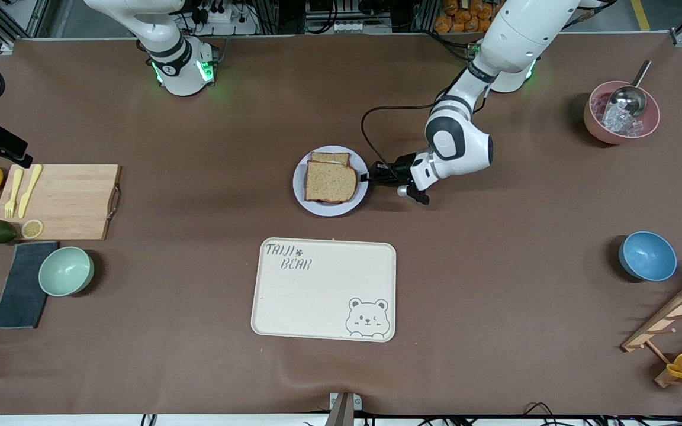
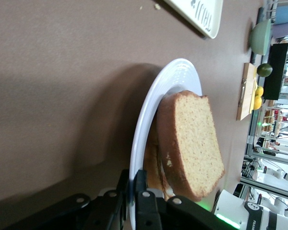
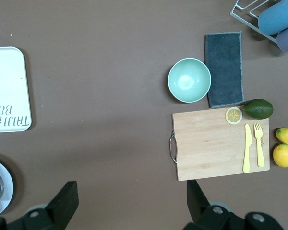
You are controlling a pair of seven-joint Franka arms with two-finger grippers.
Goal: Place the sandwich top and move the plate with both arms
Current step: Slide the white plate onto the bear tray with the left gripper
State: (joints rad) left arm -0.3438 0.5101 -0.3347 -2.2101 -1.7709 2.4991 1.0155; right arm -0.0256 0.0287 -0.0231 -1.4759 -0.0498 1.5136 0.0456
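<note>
Bread placing looks done: the sandwich top (image 1: 330, 181) lies flat on the lower slice on the plate (image 1: 301, 190), mid-counter, farther from the front camera than the bear tray (image 1: 323, 290). Its rounded side points toward the left arm's end; its long axis runs about along the counter. Moving the plate is left. The left gripper (image 1: 372, 174) pinches the plate rim at the left arm's side. The right gripper (image 3: 129, 201) waits with fingers wide, high over the cutting board (image 3: 209, 146).
</note>
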